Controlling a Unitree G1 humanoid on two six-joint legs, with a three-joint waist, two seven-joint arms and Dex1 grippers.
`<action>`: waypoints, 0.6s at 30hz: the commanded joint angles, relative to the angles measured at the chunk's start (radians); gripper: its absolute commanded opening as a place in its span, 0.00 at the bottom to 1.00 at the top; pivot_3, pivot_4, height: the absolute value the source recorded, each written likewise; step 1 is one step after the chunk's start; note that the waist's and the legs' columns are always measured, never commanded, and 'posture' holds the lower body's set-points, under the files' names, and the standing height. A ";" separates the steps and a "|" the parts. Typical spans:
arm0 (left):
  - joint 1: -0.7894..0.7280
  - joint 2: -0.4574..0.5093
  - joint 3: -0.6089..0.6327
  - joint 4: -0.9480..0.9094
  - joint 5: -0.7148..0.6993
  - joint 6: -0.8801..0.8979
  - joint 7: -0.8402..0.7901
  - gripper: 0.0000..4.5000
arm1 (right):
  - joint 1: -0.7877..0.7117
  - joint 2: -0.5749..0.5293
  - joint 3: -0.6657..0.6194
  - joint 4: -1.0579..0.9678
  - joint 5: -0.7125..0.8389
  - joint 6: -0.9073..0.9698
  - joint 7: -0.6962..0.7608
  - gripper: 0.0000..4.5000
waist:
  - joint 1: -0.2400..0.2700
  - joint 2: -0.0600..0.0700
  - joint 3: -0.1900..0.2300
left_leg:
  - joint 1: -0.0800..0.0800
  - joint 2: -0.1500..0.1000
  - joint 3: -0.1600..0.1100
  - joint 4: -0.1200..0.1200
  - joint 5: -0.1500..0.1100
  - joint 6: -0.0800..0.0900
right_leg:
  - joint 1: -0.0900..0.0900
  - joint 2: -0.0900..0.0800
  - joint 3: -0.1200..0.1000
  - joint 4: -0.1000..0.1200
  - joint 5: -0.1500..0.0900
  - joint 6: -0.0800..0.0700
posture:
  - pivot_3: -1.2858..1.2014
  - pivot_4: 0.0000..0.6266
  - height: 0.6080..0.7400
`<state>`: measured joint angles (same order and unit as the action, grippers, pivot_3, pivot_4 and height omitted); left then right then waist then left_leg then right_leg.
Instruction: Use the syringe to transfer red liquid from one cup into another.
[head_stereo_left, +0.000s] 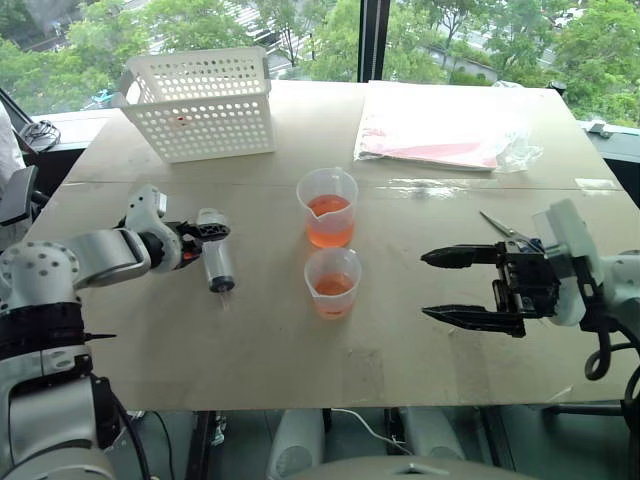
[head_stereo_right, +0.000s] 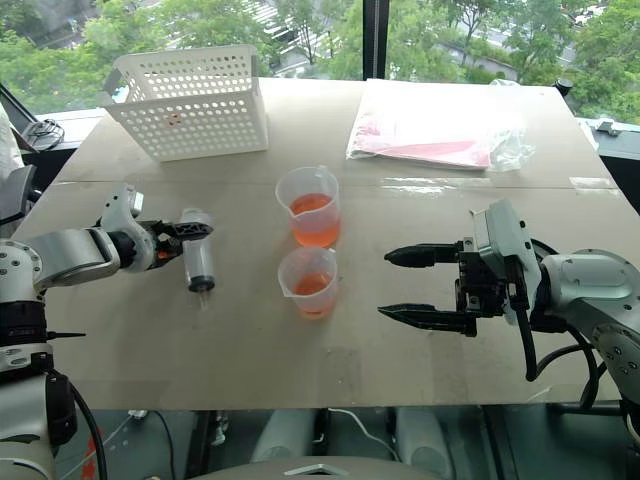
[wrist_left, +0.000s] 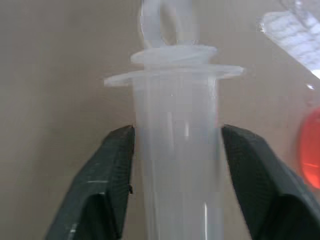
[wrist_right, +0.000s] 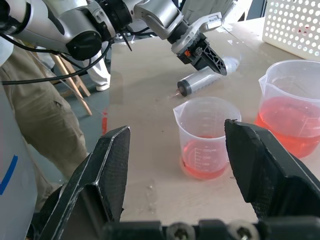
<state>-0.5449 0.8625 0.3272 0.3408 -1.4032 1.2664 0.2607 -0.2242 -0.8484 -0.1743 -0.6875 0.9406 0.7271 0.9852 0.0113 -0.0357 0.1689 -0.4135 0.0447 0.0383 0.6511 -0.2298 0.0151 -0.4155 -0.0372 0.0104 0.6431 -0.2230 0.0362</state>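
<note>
Syringe (head_stereo_left: 217, 262) lying on table (head_stereo_left: 400, 340), barrel between left tool (head_stereo_left: 205, 235) fingers

Syringe (head_stereo_left: 217, 262): clear plastic – smooth
Cups (head_stereo_left: 327, 207): clear glossy plastic
Table (head_stereo_left: 420, 340): matt board
Basket (head_stereo_left: 203, 103): white perforated plastic

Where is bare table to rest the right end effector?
Bare table lies between the shorter cup and the right end effector, and along the near edge. The far side is crowded: basket, plastic bag.
</note>
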 joint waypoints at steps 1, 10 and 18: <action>0.027 0.000 0.065 -0.073 0.017 0.032 -0.004 0.99 | 0.000 -0.019 -0.029 -0.018 0.020 -0.017 0.003 0.72 | -0.002 0.000 0.000 | 0.000 0.000 0.000 0.000 0.000 0.000 | 0.000 0.000 0.000 0.000 0.000 0.000 | 0.52 0.24 1.00; 0.448 0.050 0.363 -0.725 0.116 -0.163 -0.410 0.99 | 0.175 -0.025 -0.165 0.056 -0.070 -0.144 0.062 0.72 | -0.016 -0.001 0.000 | -0.001 0.002 -0.002 -0.003 0.000 0.000 | -0.002 -0.006 0.002 -0.002 0.000 -0.001 | 0.52 0.24 1.00; 1.044 -0.056 0.472 -0.943 0.503 -0.547 -0.964 0.99 | 0.465 -0.013 -0.301 0.218 -0.273 -0.373 0.191 0.72 | -0.014 0.000 -0.003 | 0.001 0.000 0.006 -0.003 -0.001 0.001 | -0.001 -0.007 0.002 -0.003 -0.001 -0.001 | 0.52 0.24 1.00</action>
<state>0.4770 0.8113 0.7773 -0.5657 -0.9706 0.8021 -0.6220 0.2260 -0.8535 -0.4261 -0.4976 0.7008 0.4021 1.1434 -0.0031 -0.0355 0.1663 -0.4128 0.0443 0.0447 0.6489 -0.2305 0.0156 -0.4169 -0.0453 0.0127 0.6400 -0.2241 0.0357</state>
